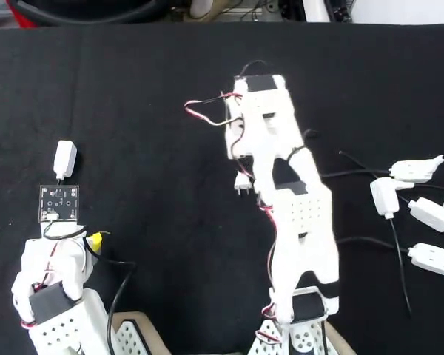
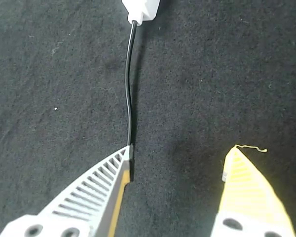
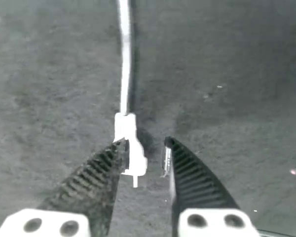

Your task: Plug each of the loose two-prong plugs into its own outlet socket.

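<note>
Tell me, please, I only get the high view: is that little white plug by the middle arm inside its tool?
Observer: The right wrist view shows the white plug between the right tool's black fingers. It sits against one finger, with a gap to the other.
Operator: And is the other arm's tool open?
Observer: Yes, the left tool is wide open. A black cable runs past its white fingertip to a white connector.
</note>
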Robot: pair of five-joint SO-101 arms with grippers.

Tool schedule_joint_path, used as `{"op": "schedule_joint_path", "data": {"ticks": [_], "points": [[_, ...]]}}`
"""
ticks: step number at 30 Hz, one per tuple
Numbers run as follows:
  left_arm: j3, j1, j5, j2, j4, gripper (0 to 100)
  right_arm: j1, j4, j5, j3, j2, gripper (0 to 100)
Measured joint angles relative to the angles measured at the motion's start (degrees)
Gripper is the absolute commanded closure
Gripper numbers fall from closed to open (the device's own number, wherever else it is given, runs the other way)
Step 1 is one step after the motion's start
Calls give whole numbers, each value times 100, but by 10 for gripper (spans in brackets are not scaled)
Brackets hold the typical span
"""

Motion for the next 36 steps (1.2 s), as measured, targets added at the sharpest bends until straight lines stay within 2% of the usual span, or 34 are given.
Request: {"op": "schedule_joint_path", "data": {"ticks": [14,21,29,36], "points": [[0,0,0,0,0,701,97,0,79,44,0,974],[0,0,0,0,0,701,62,0,1231,413,-114,972],[0,0,0,0,0,701,97,0,1477,1152,-1020,972],[0,0,0,0,0,701,-97,0,1846,1240,-1495,970]]}}
